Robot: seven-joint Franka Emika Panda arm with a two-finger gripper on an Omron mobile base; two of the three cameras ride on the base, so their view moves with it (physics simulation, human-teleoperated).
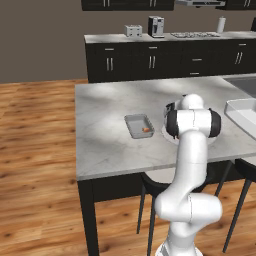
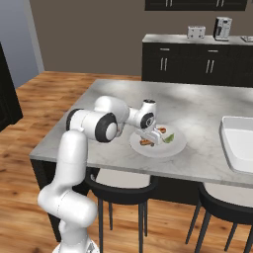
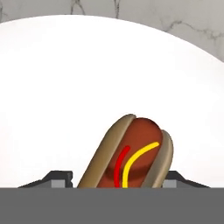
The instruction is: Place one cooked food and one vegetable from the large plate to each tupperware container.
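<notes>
The large plate [image 2: 173, 147] lies on the marble island. My gripper [image 2: 148, 137] is down on its left part, open, with a finger on each side of a hot dog [image 3: 131, 157]. Both dark fingertips [image 3: 59, 179] stand close beside the bun, which rests on the white plate [image 3: 65, 87]. A second browned food [image 2: 162, 130] and a green vegetable [image 2: 170, 138] lie further right on the plate. The small grey container [image 1: 138, 124] holds an orange piece [image 1: 145, 129]. The white container [image 2: 239, 143] stands to the right. In the left base view my arm hides most of the plate [image 1: 169, 135].
Dark stools [image 2: 123, 190] stand under the island's near edge. A back counter [image 1: 165, 37] carries a toaster [image 1: 133, 31] and a coffee machine [image 1: 156, 26]. Bare marble [image 1: 105, 120] stretches left of the grey container.
</notes>
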